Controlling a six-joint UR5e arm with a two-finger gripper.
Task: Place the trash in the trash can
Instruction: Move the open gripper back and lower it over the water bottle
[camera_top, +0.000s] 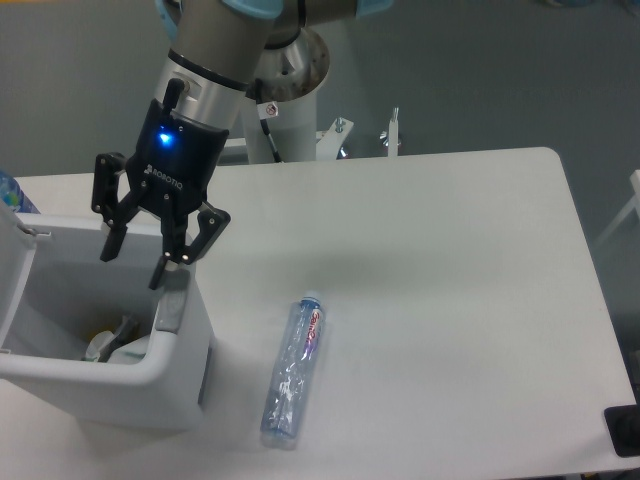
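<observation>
- Far left edge, at about 9 o'clock: part of a blue bottle (12, 192) shows behind the bin.
- Lower left, 8 o'clock: the white trash can (150, 385) stands on the table with its top open; a grey latch (170, 310) sits on its right wall. Crumpled whitish trash (112, 343) lies inside, its exact form hard to make out.
- Above the bin's right rim, 10 o'clock: the gripper (138, 258) hangs from the arm (215, 45), fingers spread wide and holding nothing.
- Centre, 6 o'clock: the crushed clear bottle (292, 372) lies flat on the table (450, 300), well apart from the bin, blue cap pointing toward 12 o'clock, red-lettered label near the cap.
- Bottom right corner, 4 o'clock: a dark object (623, 432), cut off by the edge.
</observation>
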